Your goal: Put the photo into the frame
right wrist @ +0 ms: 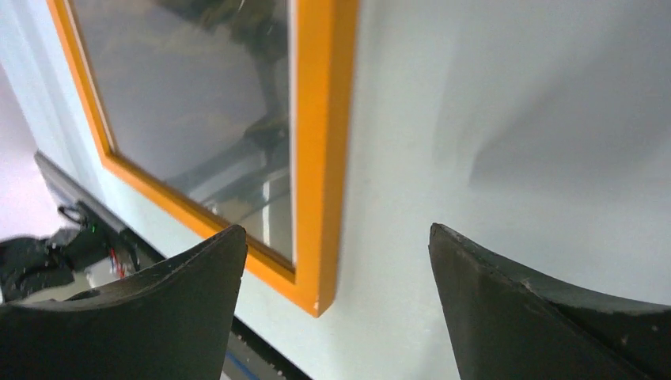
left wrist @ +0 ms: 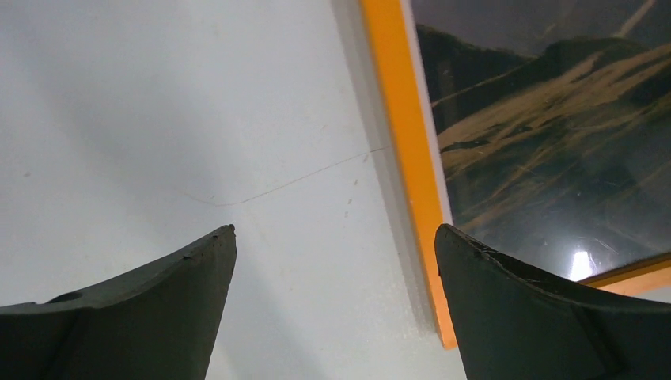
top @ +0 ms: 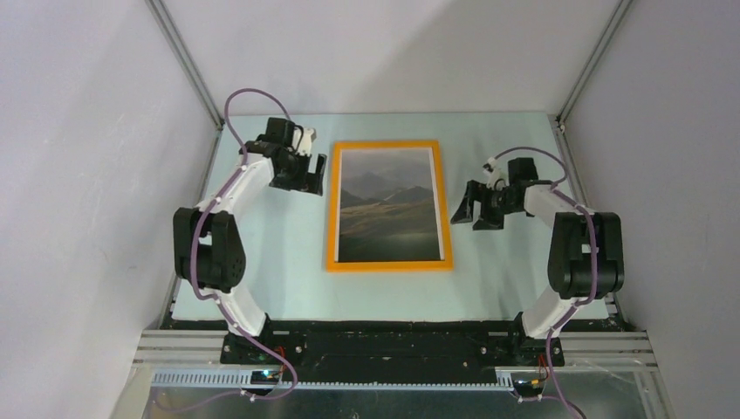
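Right now the photo [top: 388,205] lies flat inside the frame [top: 389,145], mid-table [top: 262,279]. The left gripper [top: 318,177] hangs just beside the frame's left edge and the right gripper [top: 467,211] near its right edge, both spread wide and holding nothing.

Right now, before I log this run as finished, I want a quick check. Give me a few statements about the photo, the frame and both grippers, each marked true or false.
1. The photo lies inside the frame. True.
2. The left gripper is shut on the frame's edge. False: it is open and holds nothing, at the frame's left side.
3. The right gripper is open and holds nothing. True.
4. The frame stands upright against the back wall. False: it lies flat on the table.
5. Both grippers are on the same side of the frame. False: there is one on each side.
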Motion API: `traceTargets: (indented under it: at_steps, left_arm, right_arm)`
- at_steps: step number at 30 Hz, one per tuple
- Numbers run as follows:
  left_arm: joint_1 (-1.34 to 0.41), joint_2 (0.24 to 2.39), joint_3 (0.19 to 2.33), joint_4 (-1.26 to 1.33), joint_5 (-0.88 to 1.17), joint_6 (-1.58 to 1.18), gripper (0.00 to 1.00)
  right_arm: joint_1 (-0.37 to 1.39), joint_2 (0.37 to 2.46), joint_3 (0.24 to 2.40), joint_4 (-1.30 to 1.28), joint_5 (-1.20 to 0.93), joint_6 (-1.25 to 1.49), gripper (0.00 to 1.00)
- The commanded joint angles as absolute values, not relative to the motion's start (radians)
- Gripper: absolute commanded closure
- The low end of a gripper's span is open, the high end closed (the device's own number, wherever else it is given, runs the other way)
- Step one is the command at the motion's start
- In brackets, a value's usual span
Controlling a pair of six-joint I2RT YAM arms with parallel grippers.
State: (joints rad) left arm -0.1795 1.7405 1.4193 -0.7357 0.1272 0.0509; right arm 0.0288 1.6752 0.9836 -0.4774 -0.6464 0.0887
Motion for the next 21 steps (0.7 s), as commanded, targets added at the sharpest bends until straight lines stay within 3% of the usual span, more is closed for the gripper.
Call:
traceTargets:
  at_steps: [1, 6, 15, 21]
  left_arm:
    - [-0.108, 1.652, 1.438, -0.721, 0.09, -0.026, 0.0]
    - [-0.024, 1.592, 1.421, -0.712, 0.106, -0.063, 0.0]
    - [-0.003, 1.372, 1.357, -0.673, 0.019, -0.022, 0.0]
    - [-0.003, 1.152, 1.185, -0.586, 0.011, 0.035, 0.0]
  right_arm:
    - [-0.065, 1.667, 1.073, -0.465, -0.574, 0.063, 0.1]
    - [-0.157, 1.661, 1.126, -0.448, -0.49, 0.018, 0.01]
    - [-0.245, 1.507, 1.129, -0.493, -0.418, -0.033, 0.01]
    - [-0.283, 1.376, 1.127, -0.552, -0.389, -0.09, 0.01]
